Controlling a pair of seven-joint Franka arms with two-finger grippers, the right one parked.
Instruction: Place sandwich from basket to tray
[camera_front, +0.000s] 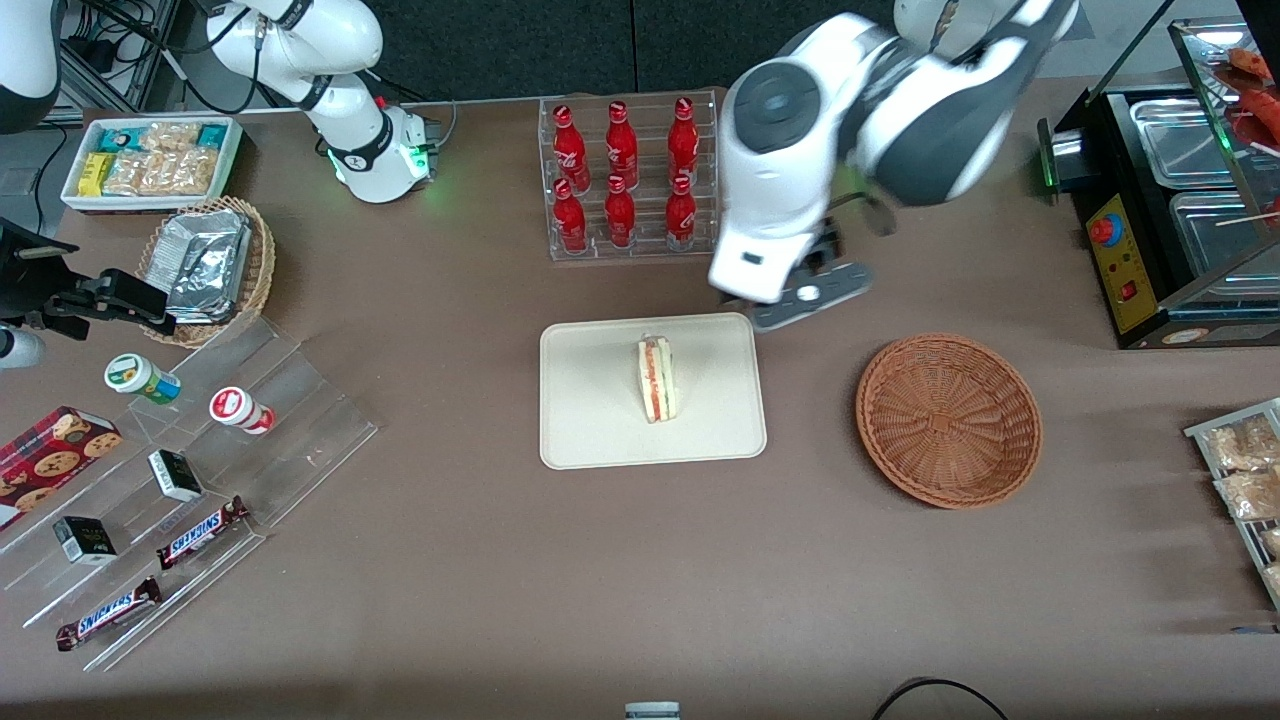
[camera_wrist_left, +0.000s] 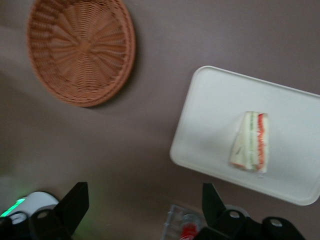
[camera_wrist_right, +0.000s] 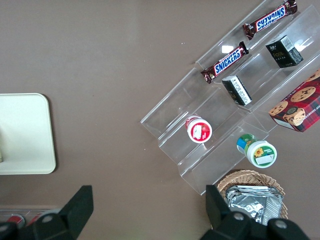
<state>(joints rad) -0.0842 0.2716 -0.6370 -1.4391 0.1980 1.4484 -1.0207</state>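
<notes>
The sandwich (camera_front: 657, 379) (camera_wrist_left: 252, 142), a white bread wedge with red and pale layers, stands on its edge in the middle of the cream tray (camera_front: 590, 430) (camera_wrist_left: 215, 110). The reddish-brown wicker basket (camera_front: 948, 420) (camera_wrist_left: 80, 50) sits beside the tray, toward the working arm's end, with nothing in it. My gripper (camera_front: 800, 298) (camera_wrist_left: 143, 200) hangs in the air above the table, by the tray corner farthest from the front camera and nearest the basket. Its fingers (camera_wrist_left: 75, 202) are spread wide and open, and nothing is between them.
A clear rack of red bottles (camera_front: 625, 175) stands just past the tray, close under the arm. A food warmer (camera_front: 1180, 200) and a rack of packets (camera_front: 1245, 470) are at the working arm's end. Acrylic steps with snacks (camera_front: 200, 450) and a tan foil-pack basket (camera_front: 210, 265) lie toward the parked arm.
</notes>
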